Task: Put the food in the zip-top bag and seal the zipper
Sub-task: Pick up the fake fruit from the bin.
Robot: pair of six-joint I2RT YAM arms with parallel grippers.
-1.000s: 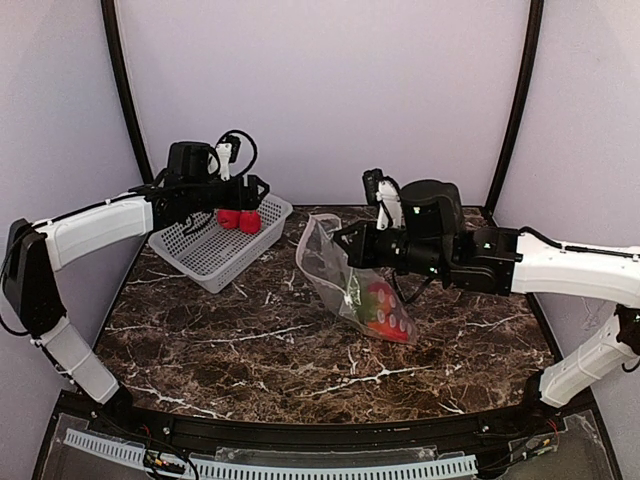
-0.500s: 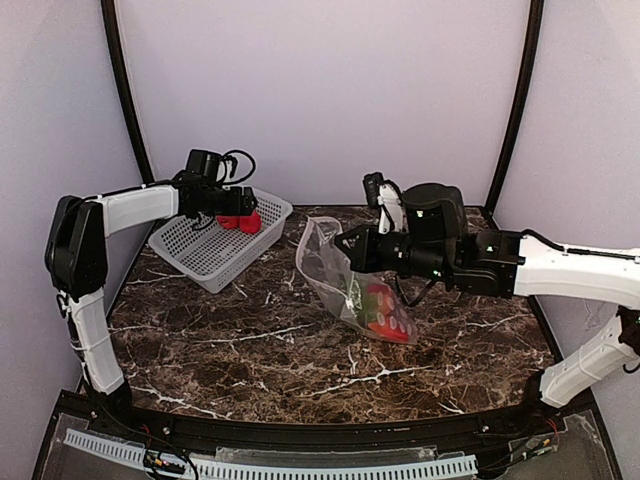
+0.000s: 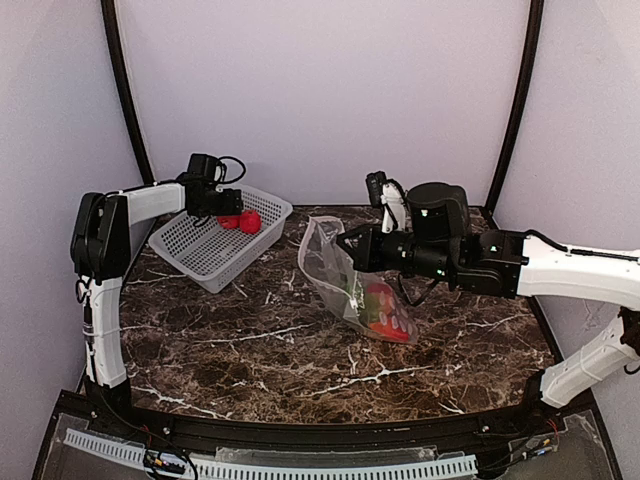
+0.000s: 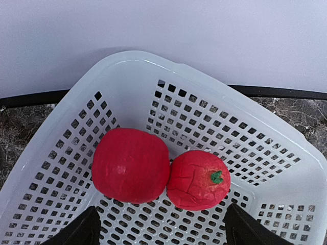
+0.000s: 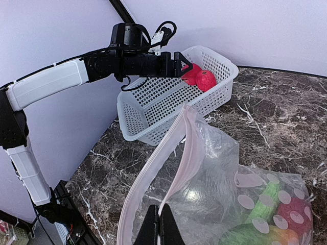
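Two red round toy fruits [image 4: 130, 165] [image 4: 198, 179] lie touching in the white lattice basket [image 4: 138, 58]. My left gripper [image 4: 161, 237] is open just short of them, one finger on each side; from above it [image 3: 226, 208] hovers over the basket's far end. The clear dotted zip-top bag [image 3: 330, 258] stands open in the middle of the table, with red, green and orange pieces [image 3: 381, 306] at its bottom. My right gripper [image 5: 162, 224] is shut on the bag's pinkish zipper strip [image 5: 180, 163] and holds the mouth up. The slider tab does not show.
The basket [image 3: 200, 250] sits at the back left, against the wall and near the left black frame post. The dark marble table [image 3: 250, 350] stretches in front of the bag. The right arm [image 3: 560, 265] reaches in from the right.
My left arm has swung its elbow back and to the right, and its wrist has turned. Its gripper stays over the basket's red fruits. The right gripper and bag hardly moved.
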